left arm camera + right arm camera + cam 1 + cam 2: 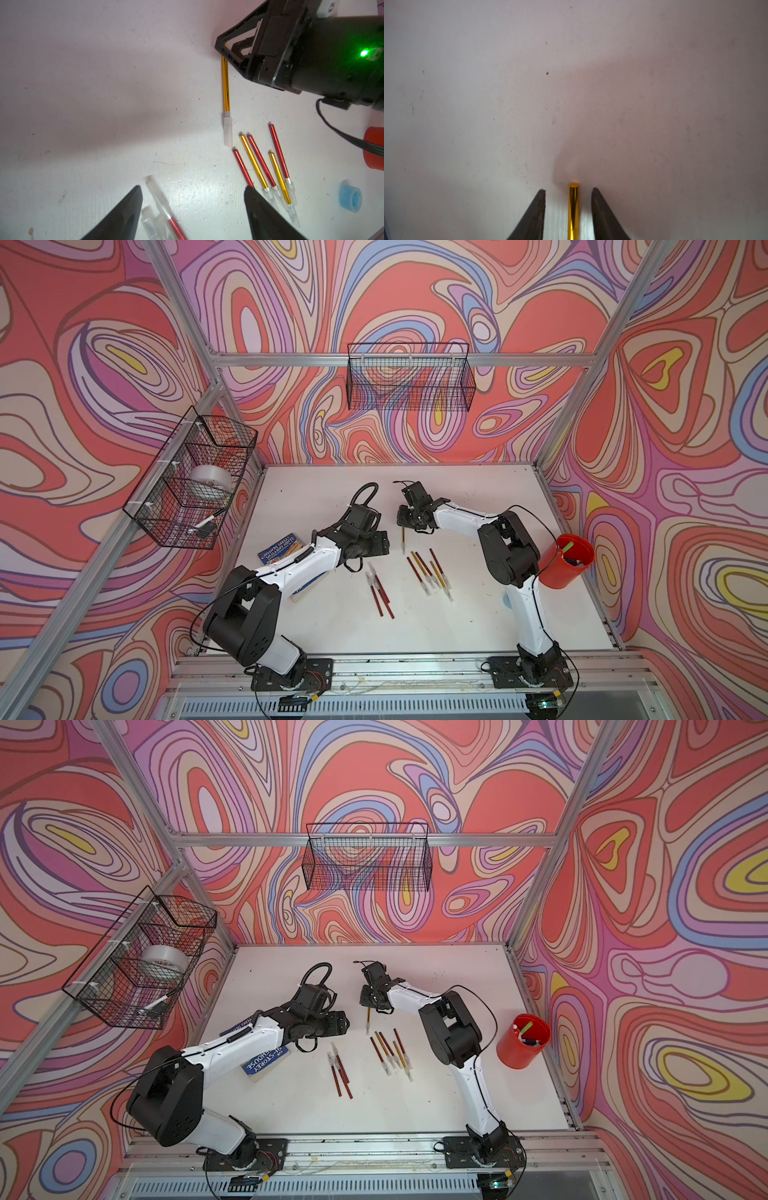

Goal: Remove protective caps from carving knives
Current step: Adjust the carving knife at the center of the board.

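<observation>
Toward the middle of the table (478, 497), the right gripper (568, 189) stands narrowly open astride the yellow knife (573, 207), seemingly not touching it. Its cap (228, 131) points toward the front edge, near the wide-open left gripper (193, 188), probably for pulling.

A lone knife (225, 83) lies behind the knife cluster (254, 163), cup (557, 572) at right.

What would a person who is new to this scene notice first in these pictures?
Loud swirling red, pink and purple patterned walls surround the white table. At its middle lie thin red and gold carving knives with translucent plastic caps; the right gripper stands open around one gold handle.
</observation>
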### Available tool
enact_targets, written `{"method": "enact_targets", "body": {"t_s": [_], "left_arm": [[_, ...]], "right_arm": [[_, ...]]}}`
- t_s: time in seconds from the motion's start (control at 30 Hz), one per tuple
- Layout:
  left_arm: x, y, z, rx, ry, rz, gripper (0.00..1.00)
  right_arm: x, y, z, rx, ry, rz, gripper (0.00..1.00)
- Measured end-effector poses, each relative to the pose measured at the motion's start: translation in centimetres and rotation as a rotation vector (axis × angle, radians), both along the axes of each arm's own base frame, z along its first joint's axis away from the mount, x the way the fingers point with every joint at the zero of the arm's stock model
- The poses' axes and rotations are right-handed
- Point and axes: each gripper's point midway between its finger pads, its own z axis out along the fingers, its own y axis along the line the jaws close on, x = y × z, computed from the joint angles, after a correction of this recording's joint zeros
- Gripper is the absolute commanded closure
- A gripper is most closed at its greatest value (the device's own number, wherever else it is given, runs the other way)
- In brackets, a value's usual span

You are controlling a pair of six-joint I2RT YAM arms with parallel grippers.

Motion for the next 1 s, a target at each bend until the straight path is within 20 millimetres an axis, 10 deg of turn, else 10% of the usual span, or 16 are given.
{"method": "enact_targets", "body": {"t_s": [0.2,0.5,1.0], "left_arm": [[-1.2,-2.2,0.2,0.043,-0.044,-0.064,0.49],[-0.6,-3.8,1.3,-0.024,-0.092,-0.072,0.94],[-0.3,-7.9,-3.9,-0.121,0.023,-0.095,1.00]], "right_arm": [[-0.2,-0.4,0.3,-0.044,-0.005,0.038,0.93],[1.0,0.9,3.1,-0.032,-0.057,0.101,1.00],[1.3,1.4,0.9,-0.042,0.003,0.167,1.00]]}}
